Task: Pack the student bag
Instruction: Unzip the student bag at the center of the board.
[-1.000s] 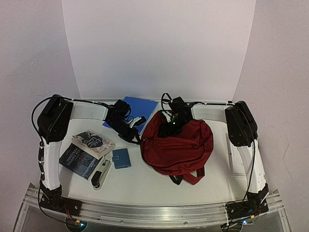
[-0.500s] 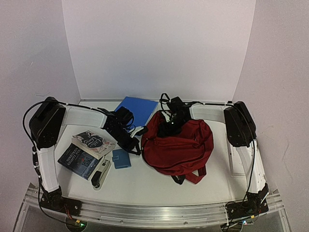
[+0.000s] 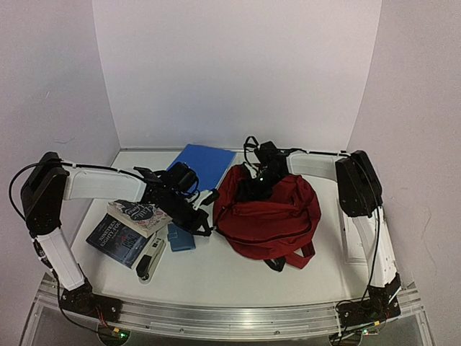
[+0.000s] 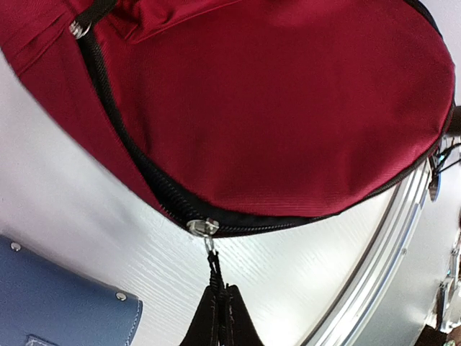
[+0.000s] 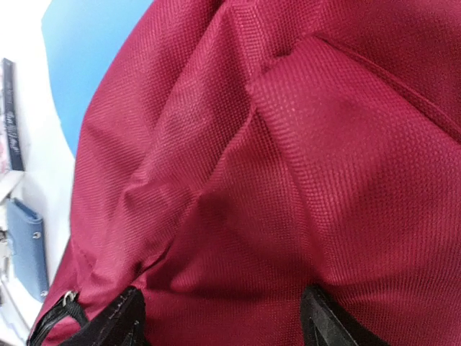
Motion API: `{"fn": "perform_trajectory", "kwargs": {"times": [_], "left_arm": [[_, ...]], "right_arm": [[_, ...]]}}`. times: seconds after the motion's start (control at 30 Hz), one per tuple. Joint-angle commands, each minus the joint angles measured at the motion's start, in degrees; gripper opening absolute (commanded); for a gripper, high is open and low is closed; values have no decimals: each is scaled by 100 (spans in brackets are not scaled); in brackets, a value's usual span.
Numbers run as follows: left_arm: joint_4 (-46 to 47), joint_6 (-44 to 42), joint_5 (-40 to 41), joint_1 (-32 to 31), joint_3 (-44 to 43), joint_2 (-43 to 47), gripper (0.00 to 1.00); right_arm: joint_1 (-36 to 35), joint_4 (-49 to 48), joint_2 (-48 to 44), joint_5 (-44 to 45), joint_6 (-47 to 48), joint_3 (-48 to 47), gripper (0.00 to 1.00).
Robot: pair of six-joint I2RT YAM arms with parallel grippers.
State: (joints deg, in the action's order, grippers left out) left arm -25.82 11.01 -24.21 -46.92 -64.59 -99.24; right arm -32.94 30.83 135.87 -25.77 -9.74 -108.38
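- Stretching under everything is a white counter (image 3: 216, 281), which plain white walls (image 3: 238, 72) are closing in at the back and on both sides. A metal rail (image 3: 238, 316) is running along its near edge.
- The student bag (image 3: 270, 220) is lying on the counter, slumped and dark red, immediately ahead of the left claw (image 4: 218, 313) and directly beneath the right claw (image 5: 216, 324).
- The left arm is reaching low across the counter from the left wall, its forearm passing over a pale book (image 3: 139, 215) that is overlapping a dark book (image 3: 115, 241).
- The left claw is clenching the bag's black zipper pull (image 4: 215, 270), and the silver slider (image 4: 203, 227) is sitting just beyond its fingertips at the bag's edge.
- The right arm is folding in from the near right corner, pointing its claw down into the top of the bag.
- The right claw is staying released, its fingers (image 5: 108, 324) standing wide apart while red fabric is bulging between them.
- A blue wallet (image 3: 180, 236) is lying just beside the left claw, and a black and white stapler (image 3: 150, 261) is lying to the left of it, nearer the rail.
- A blue folder (image 3: 207, 160) is lying flat between the left claw and the back wall.
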Motion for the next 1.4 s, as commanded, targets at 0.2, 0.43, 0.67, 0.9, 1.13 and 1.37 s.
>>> {"fn": "perform_trajectory", "kwargs": {"times": [0.2, 0.43, 0.67, 0.9, 1.13, 1.37], "left_arm": [[302, 516, -20, -24, -631, -527, 0], [170, 437, 208, 42, -722, -677, 0], [583, 658, 427, 42, -464, -500, 0], [749, 637, 521, 42, -381, -430, 0], [466, 382, 443, -15, -595, -534, 0], [-191, 97, 443, -511, -959, -621, 0]], "right_arm": [[394, 413, -1274, -1164, 212, 582, 93], [318, 401, -1697, -1767, 59, 1051, 90], [-160, 234, -1005, -1664, -979, 671, 83], [-467, -144, -427, -1806, -1703, 489, 76], [-520, -399, 238, -1933, -2104, 286, 71], [-423, -505, 810, -1909, -2202, -22, 65]]}}
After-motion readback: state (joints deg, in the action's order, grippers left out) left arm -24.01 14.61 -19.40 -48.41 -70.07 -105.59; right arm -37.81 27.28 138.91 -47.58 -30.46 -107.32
